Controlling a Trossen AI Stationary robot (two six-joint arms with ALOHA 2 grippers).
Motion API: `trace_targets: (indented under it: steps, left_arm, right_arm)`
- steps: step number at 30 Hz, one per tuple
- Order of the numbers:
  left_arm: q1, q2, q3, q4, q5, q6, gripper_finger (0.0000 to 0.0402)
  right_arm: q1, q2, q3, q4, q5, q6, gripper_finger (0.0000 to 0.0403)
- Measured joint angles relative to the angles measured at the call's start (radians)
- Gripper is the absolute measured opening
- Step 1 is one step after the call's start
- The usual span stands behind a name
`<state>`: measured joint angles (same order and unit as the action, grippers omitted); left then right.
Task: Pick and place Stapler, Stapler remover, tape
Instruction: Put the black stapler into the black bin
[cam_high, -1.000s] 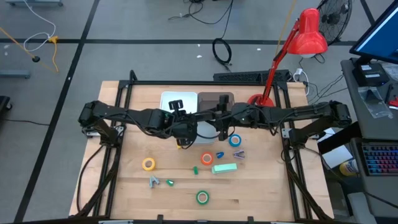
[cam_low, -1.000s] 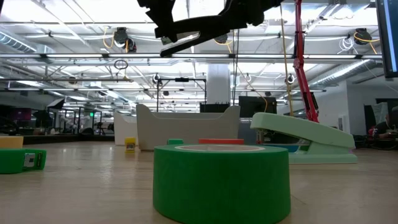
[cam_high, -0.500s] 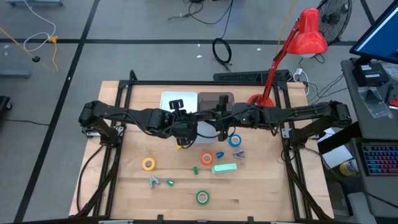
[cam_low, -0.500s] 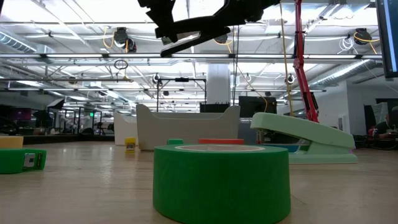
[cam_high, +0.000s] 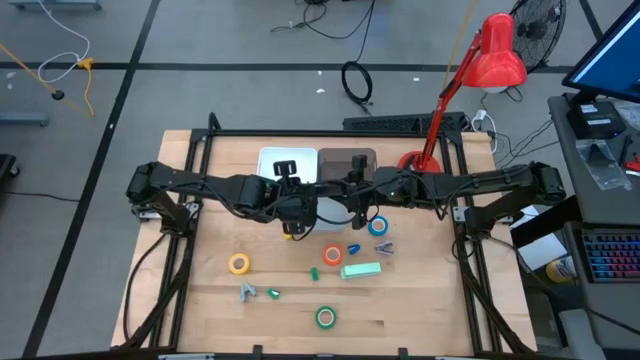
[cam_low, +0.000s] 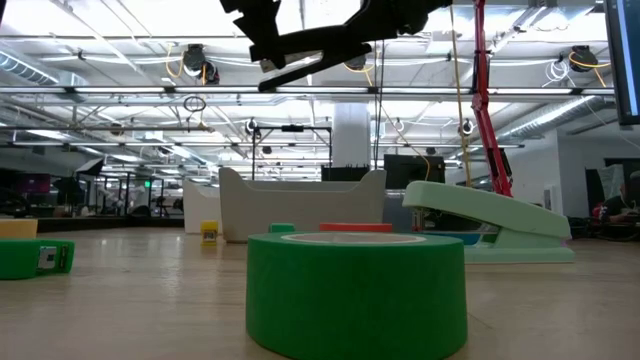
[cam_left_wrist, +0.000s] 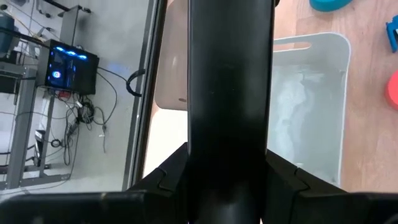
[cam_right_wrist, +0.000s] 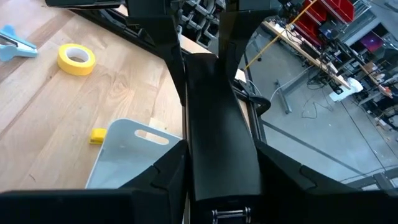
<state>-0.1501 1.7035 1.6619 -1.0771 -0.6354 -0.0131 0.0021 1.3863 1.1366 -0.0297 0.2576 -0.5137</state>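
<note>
High view: both arms reached in from the sides and met over the middle of the bench, above a white bin. The left pincer and the right pincer faced each other, raised off the surface.

Wrist views: a long black object ran between the two pincers. The left pincer was closed on it, the object filling the gap between its sides. Whether the right pincer gripped the same object, I could not tell.

On the bench nearer the front:
- yellow tape to the left
- orange-red tape in the middle
- blue tape just beside the bin
- green tape at the front, well apart from the others
- mint-green stapler lying flat, just beside the orange-red tape
- blue-grey stapler remover near the yellow tape

A small yellow bit lay just beside the bin. A red lamp stood at the far right corner.
</note>
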Motion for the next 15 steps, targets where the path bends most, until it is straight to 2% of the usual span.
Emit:
trace_targets:
  steps: [2, 9, 15]
  left_arm:
    - [0.001, 0.0, 0.0, 0.002, -0.004, 0.013, 0.0138]
    - [0.001, 0.0, 0.001, 0.024, -0.009, 0.02, 0.0252]
    - [-0.001, 0.0, 0.001, 0.019, -0.002, 0.028, 0.0296]
  right_arm:
    - [0.0, 0.0, 0.0, 0.0, 0.01, 0.001, 0.0141]
    - [0.0, 0.0, 0.0, 0.007, 0.039, 0.005, 0.0137]
    - [-0.001, 0.0, 0.0, -0.012, 0.054, 0.002, 0.0137]
